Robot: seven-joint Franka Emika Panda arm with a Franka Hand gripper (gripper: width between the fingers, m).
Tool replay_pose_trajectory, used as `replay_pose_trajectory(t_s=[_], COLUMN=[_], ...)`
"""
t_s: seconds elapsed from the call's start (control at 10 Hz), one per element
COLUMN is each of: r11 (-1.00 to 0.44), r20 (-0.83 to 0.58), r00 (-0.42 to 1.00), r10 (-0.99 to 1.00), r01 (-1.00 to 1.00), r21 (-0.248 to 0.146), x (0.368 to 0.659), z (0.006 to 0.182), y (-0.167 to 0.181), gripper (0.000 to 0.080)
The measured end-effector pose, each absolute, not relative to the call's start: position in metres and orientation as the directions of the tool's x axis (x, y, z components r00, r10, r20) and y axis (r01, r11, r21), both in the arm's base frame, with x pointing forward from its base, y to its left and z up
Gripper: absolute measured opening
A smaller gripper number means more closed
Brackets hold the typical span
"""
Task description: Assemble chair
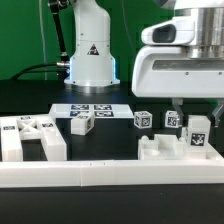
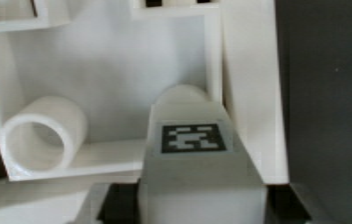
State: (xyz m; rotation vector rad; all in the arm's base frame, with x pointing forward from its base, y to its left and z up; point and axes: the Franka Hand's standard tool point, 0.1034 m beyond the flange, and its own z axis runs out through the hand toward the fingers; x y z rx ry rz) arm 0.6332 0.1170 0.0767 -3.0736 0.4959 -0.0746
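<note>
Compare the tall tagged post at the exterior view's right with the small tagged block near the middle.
The post stands clearly taller; the block is low and cube-like. The post sits nearer the long white rail, beside a stepped white part; the block stands farther back, alone on the black table. Both are white and carry black-and-white tags.

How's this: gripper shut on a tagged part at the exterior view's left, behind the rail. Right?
Wrong side: the gripper is shut on a tagged part at the exterior view's right, behind the rail, as that view shows.
</note>
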Motion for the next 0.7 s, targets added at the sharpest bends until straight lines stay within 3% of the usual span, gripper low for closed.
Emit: replay_pose_trajectory(t_s=[0.3, 0.4, 0.5, 0.6, 0.7], r11=[-0.935, -0.938, -0.946, -0.953, -0.957], r20=[0.039, 0.040, 0.047, 0.046, 0.047], r00=[0.935, 0.937, 0.945, 0.952, 0.956], r10=[-0.353, -0.346, -0.324, -0.302, -0.289], r01=[-0.352, -0.345, -0.323, -0.301, -0.287], r21=[-0.030, -0.031, -0.038, -0.039, -0.040], x=[0.633, 0.633, 0.631, 0.624, 0.619], z=[0.077, 0.078, 0.085, 0.092, 0.100], y=[0.112, 0.113, 0.114, 0.110, 0.101], gripper=[0.0290, 0.0339, 0.0339, 0.0525, 0.0622])
